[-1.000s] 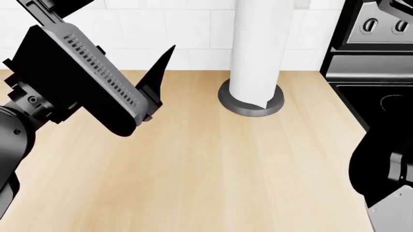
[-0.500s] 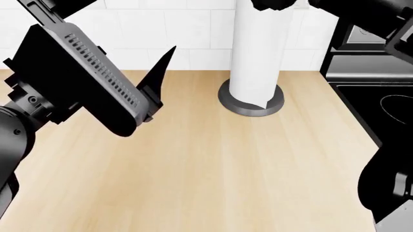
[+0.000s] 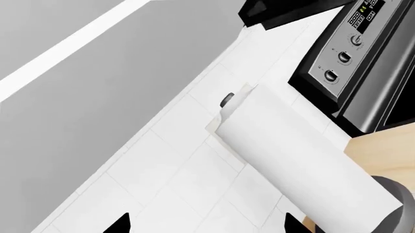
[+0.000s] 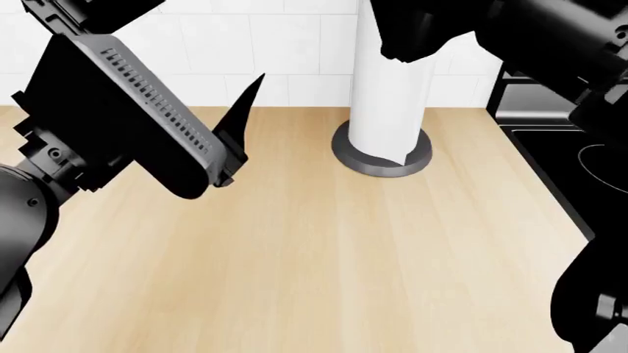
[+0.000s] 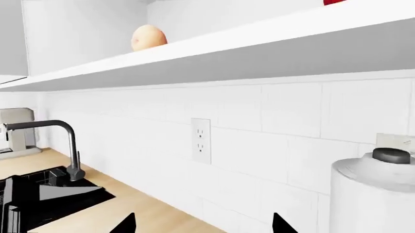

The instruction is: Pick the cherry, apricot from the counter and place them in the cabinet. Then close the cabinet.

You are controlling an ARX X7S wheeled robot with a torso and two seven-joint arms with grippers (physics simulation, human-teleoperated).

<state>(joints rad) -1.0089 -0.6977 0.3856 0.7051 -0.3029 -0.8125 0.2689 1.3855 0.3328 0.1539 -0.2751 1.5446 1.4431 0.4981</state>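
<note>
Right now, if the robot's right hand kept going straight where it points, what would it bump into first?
Probably the white tiled wall under the cabinet shelf, near the outlet. The right hand shows only its fingertips, nothing between them and the wall, though depth is hard to judge.

The cherry (image 5: 334, 2) is getting cut off by the right wrist picture's upper edge — only a red sliver is showing on the cabinet (image 5: 259, 46) shelf. The right arm is covering the paper towel roll's (image 4: 390, 110) top in the head view, and both grippers' fingertips are barely showing.
</note>
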